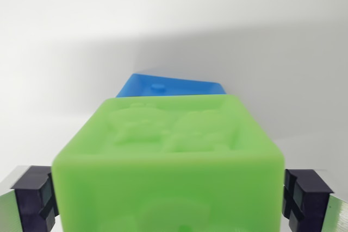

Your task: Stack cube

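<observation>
A large green cube (168,161) with an embossed relief on its top face fills the lower middle of the wrist view. My gripper (168,196) is shut on it: the dark finger pads (35,196) press on its left and right sides. Behind and under the green cube lies a blue cube (168,84); only its far top edge with a small round stud shows. The green cube hides most of the blue one, so I cannot tell whether they touch.
A plain white surface (81,36) lies all around, with a soft grey shadow around the blue cube.
</observation>
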